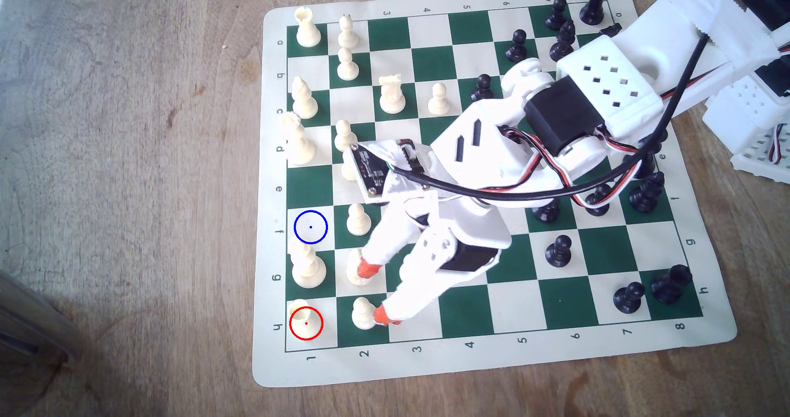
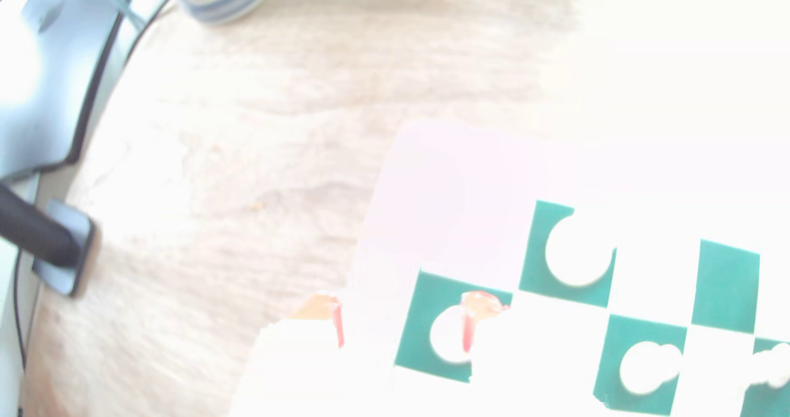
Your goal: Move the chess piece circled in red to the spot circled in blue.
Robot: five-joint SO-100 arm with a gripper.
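Exterior view: we see the cream rook upright inside the red ring at the lower left corner of the chess mat, on square h1. The blue-ringed square lies two squares above it in the frame, bare, with a cream king between them. The gripper hangs right of the rook, its orange-tipped fingers spread apart, one beside each of two cream pawns, apart from the rook
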